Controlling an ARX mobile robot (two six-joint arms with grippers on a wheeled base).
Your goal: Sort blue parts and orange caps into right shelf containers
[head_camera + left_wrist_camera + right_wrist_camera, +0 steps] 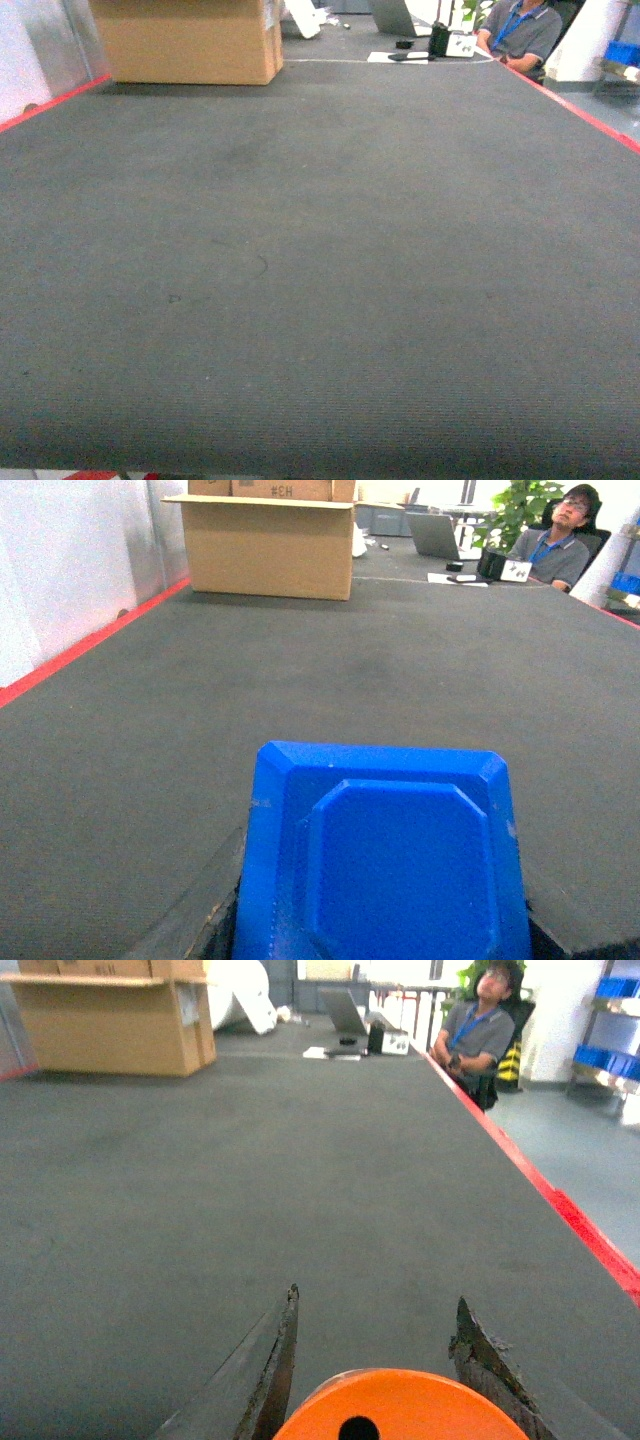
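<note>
Beyond grey felt, cardboard box [270,545] reads "#CH".

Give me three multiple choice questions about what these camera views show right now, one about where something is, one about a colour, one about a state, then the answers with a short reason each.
1. Where does the cardboard box stand on the grey table?
A. far left corner
B. near right edge
C. dead centre

2. What colour is the piece between the left claw's fingers?
A. red
B. blue
C. green

3. What state is the right claw in?
A. shut on nothing
B. wide open and bare
C. closed around an orange cap

Answers:
1 A, the head view shows the box at the far left by the red edge strip.
2 B, the blue part fills the left wrist view.
3 C, the cap sits between both fingers in the right wrist view.
</note>
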